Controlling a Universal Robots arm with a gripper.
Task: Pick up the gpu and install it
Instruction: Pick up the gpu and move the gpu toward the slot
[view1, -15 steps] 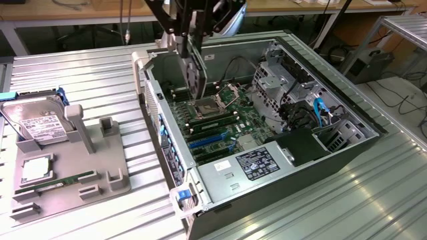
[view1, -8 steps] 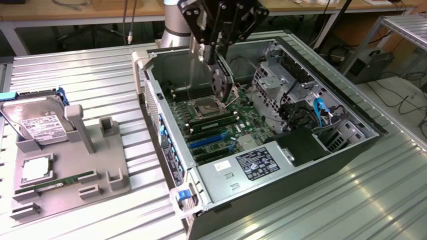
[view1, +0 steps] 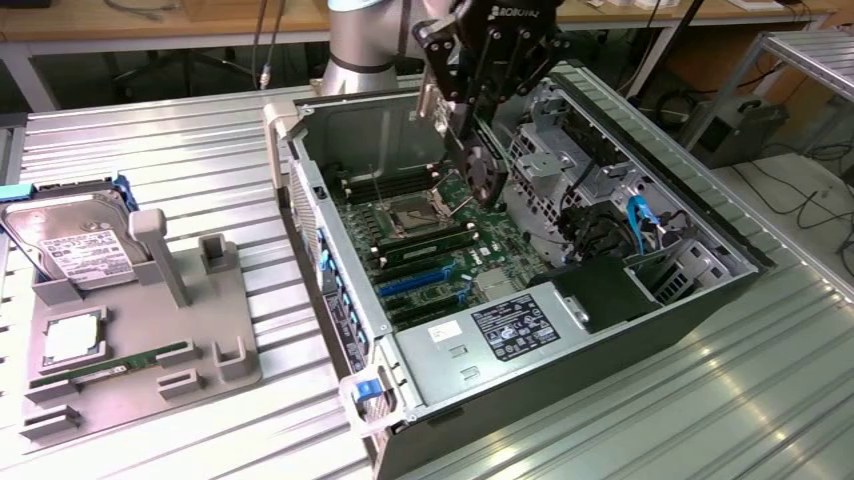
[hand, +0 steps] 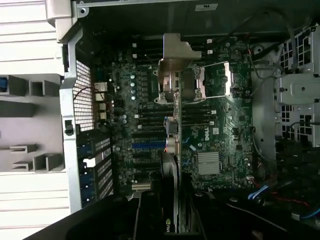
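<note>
Partway closed, tool (view1: 458, 120) grips gpu (view1: 481, 176) over motherboard (view1: 424, 245)

The gpu (view1: 478, 168), a thin flat dark circuit card with a round black fan (view1: 489, 184) on one face and a silver metal end bracket (hand: 173, 57), hangs on edge from the gripper (view1: 461, 122), inside the open computer case (view1: 302, 200), above the green motherboard (view1: 430, 252), not seated.
</note>
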